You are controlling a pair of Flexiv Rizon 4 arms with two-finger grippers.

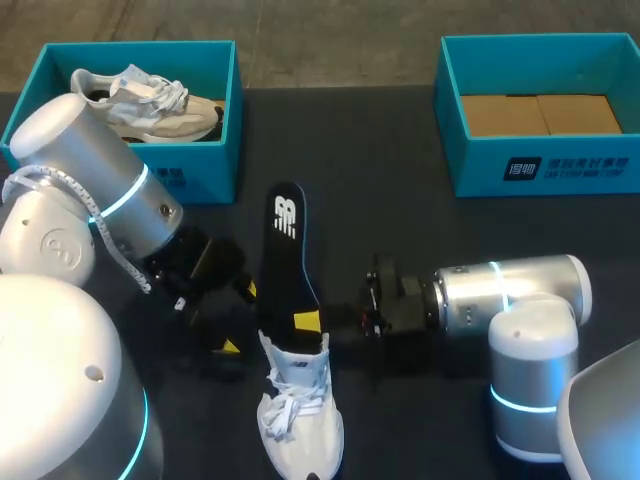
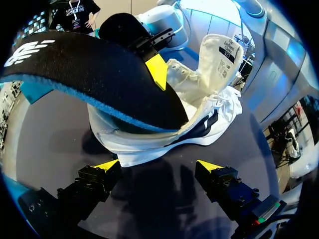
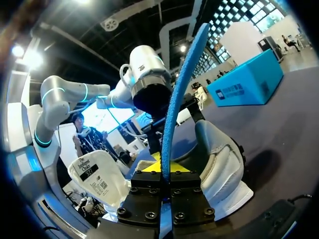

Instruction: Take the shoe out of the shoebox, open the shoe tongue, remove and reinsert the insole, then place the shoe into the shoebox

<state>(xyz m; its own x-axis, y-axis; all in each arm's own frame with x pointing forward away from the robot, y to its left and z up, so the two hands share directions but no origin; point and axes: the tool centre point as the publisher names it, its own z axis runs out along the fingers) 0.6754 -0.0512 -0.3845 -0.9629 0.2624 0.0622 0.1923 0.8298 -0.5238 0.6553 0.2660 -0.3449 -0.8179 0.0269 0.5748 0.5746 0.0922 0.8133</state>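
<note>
Evidently the right gripper (image 1: pixel 308 322) pinches the black insole (image 1: pixel 285 250), which juts from the white sneaker (image 1: pixel 300 410) on the table. It looks light and floppy, so a mid-length hold suits. The left gripper (image 2: pixel 158 167) gapes wide beside the sneaker.

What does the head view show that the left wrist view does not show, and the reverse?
Only the head view: a second shoe in the left shoebox, and cardboard in the right shoebox. Only the left wrist view: the blue underside of the insole and the printed label inside the raised tongue. Both: the white shoe, the black insole gripped by the right end effector, and the open left end effector.
</note>
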